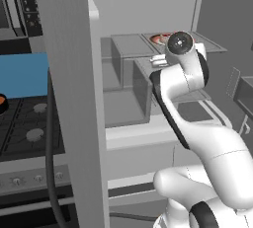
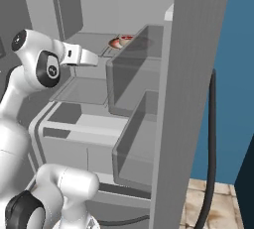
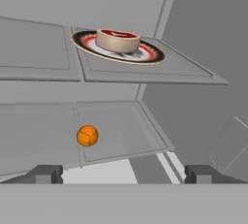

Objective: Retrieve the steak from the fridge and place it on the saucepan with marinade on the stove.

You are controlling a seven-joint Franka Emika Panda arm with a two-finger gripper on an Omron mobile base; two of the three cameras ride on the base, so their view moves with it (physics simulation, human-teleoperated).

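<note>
Hand view looks into the open fridge (image 3: 203, 102): the steak (image 3: 117, 40) lies on a patterned plate (image 3: 150, 53) on the upper shelf (image 3: 193, 72), toward the back right, while a small orange ball (image 3: 87, 136) sits on the shelf below and is not the target. The tool (image 3: 123, 173) is spread wide and holds nothing, its two dark fingertips (image 3: 47, 173) level with the lower shelf, well short of the steak and beneath it.

In the left base view the arm reaches past the door bins toward the steak (image 1: 159, 38), and the stove (image 1: 29, 123) lies to the left beyond the fridge door.

To do this step well, I judge the hand should rise first until the fingertips clear the front edge of the upper shelf, then advance level over the plate. Keep the fingers wide until they straddle the slab, and close across its narrower sides. Coming in too low risks striking the shelf edge or nudging the plate backward.
</note>
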